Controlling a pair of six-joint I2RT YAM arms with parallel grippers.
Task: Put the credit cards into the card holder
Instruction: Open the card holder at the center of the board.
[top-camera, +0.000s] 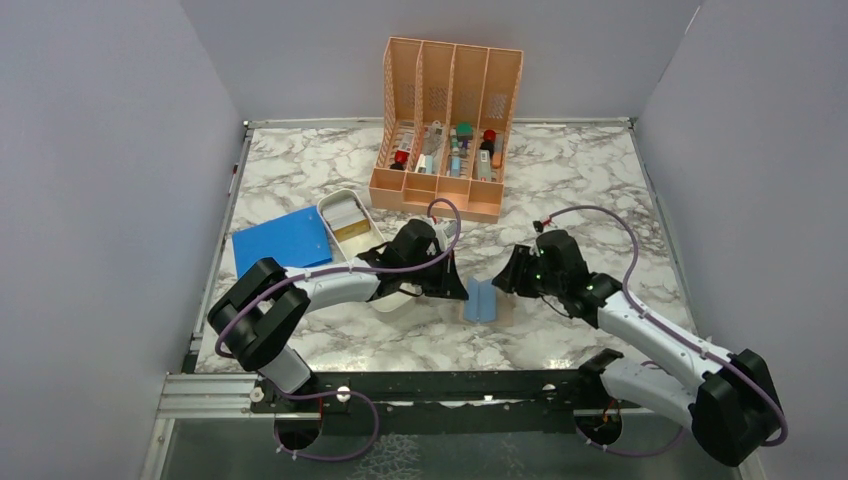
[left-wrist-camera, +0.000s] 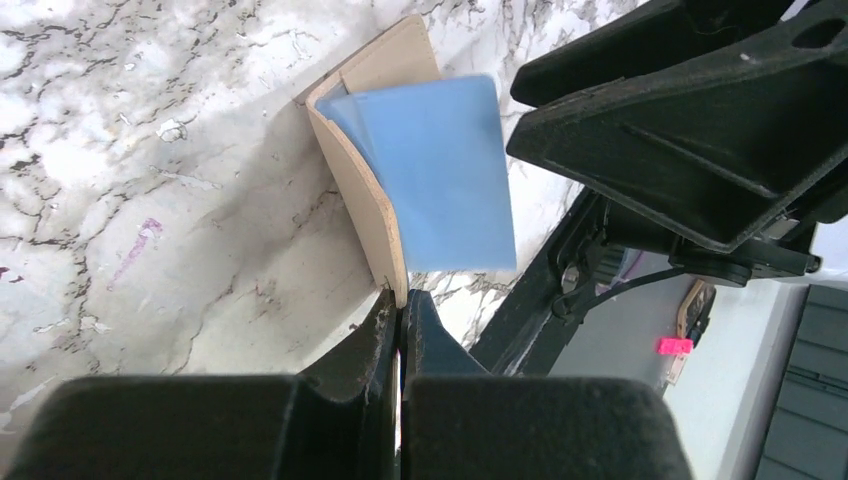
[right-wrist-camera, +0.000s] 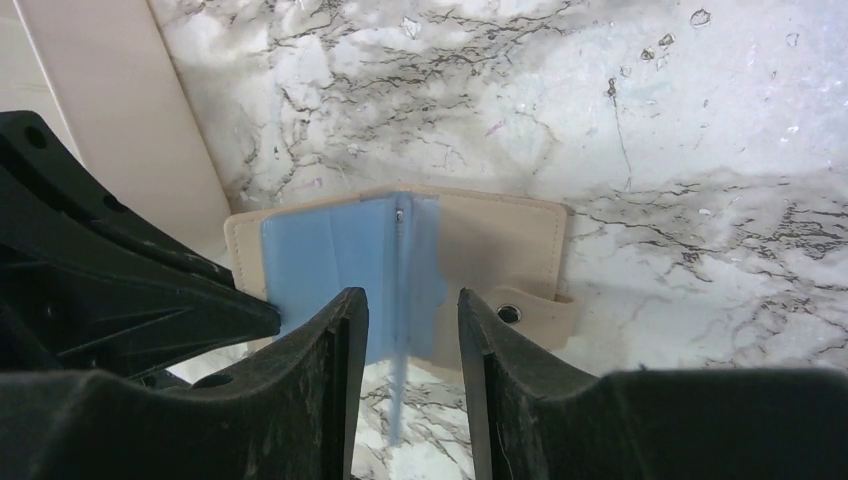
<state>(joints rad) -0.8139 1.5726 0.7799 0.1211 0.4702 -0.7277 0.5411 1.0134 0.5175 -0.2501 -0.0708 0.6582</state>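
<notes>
One-sidedly pinching soft tan folding card holder (right-wrist-camera: 500, 240), open on marble table (right-wrist-camera: 650, 100), by flap edge with clenched left gripper (left-wrist-camera: 400, 310). Straddling blue plastic sleeve page (left-wrist-camera: 450, 170) standing in its fold, judged light, stiff, slick, with released right gripper (right-wrist-camera: 405, 330); best pinched across faces.

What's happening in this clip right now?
The left end effector is shut on one edge of the tan card holder, which lies open on the marble table with blue sleeve pages inside. The right end effector hovers open over the holder's fold, fingers either side of a blue sleeve page seen edge-on.
</notes>
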